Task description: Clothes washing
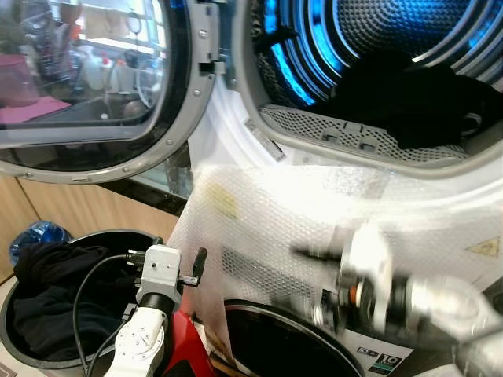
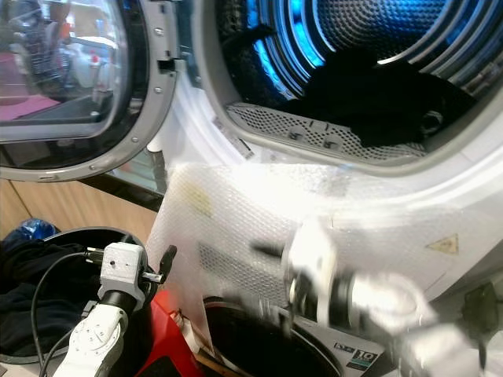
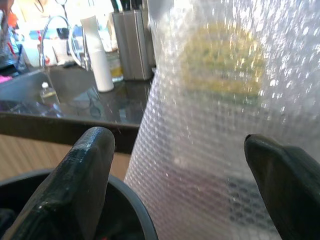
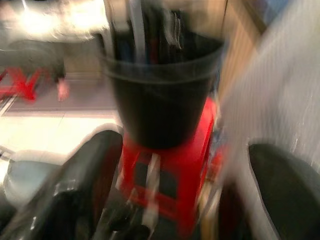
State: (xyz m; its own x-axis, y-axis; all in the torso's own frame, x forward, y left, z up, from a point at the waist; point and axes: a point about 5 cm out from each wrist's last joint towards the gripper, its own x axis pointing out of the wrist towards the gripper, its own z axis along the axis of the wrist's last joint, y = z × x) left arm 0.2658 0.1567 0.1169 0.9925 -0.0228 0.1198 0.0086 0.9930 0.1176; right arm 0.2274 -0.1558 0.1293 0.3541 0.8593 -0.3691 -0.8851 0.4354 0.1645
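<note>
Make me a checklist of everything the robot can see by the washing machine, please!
Surface: red stool under the black bucket.
Job's things: dark clothes in the open drum; more dark clothes in the bucket; door swung open.
Clutter: bubble wrap over the machine's front.
Grippers: left gripper open, empty, beside the bucket; right gripper open, blurred.
Cables: black cable on the left arm.
Surroundings: sink and tap on a dark counter.

A heap of dark clothes point(image 1: 424, 102) lies inside the open drum of the upper machine point(image 1: 377, 47). The round black bucket point(image 1: 47, 357) with more dark clothes point(image 1: 47, 290) stands lower left, on a red plastic stool point(image 4: 175, 165).
</note>
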